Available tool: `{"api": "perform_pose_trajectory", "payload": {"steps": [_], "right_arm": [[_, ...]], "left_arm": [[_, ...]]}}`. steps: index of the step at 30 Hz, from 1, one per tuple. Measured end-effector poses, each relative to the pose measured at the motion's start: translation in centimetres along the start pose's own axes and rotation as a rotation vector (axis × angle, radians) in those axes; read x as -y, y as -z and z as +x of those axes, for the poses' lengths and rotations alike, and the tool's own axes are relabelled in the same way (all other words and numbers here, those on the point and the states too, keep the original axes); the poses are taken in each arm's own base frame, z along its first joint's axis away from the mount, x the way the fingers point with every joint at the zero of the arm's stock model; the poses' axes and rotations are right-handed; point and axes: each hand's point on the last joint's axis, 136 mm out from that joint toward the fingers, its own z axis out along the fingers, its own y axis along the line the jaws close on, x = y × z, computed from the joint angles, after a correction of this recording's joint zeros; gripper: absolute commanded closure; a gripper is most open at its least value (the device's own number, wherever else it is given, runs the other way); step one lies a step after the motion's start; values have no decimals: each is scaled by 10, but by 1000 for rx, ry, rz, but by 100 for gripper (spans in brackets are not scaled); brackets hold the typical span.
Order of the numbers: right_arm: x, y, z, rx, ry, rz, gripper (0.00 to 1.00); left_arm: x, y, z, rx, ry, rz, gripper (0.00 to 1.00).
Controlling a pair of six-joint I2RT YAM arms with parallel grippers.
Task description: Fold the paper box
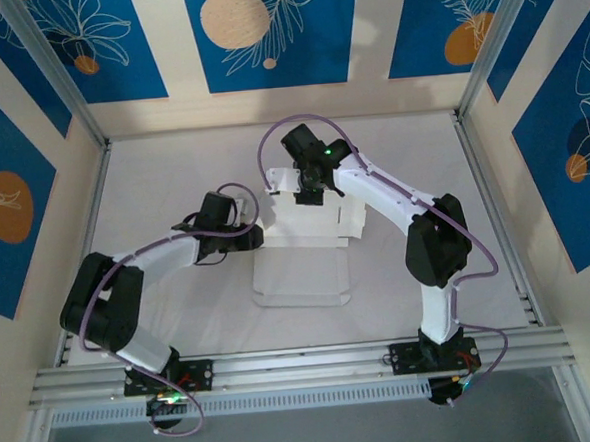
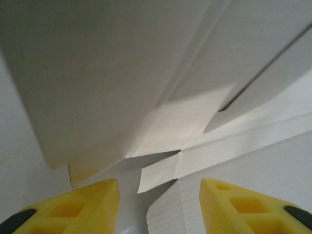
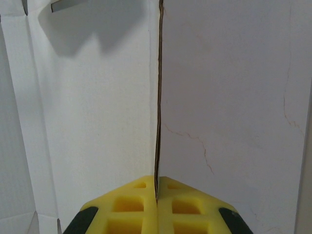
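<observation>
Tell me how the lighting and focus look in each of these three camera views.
Top external: even, soft light with only faint shadows, and the paper box nearly blends into the pale table. Left wrist: the box is so close that it looks soft, with its upper-left panel in shade and a brighter patch mid-frame. Right wrist: sharper, with a grey shadow falling on the box at top left.

The box is thin white card, matt, with fine ribbed lines and a brownish cut edge. The fingers are matt yellow moulded plastic with hollow cells. The table is matt white, and the unfolded box lies on it. The rails are brushed metal. The arms have smooth white and black plastic shells, and the cables are smooth and purple.
</observation>
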Motion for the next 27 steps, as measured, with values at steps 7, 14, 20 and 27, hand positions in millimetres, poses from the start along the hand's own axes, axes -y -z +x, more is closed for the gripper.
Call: {"api": "perform_pose_trajectory", "payload": {"steps": [7,14,20,27], "right_arm": [[-2,0,-3,11,-6,-8,100],[-4,0,-3,9,-18,-15,100],[-3,-1,-1,4,-68,-18,100],[1,-1,-4,0,-141,-27,100]], "left_arm": [[-17,-20,15,-57,-1,-55,50],[-14,-25,10,-36,24,-40,50],[-7,-19,1,26,85,-4,45],[-1,-6,-6,95,90,30,48]]}}
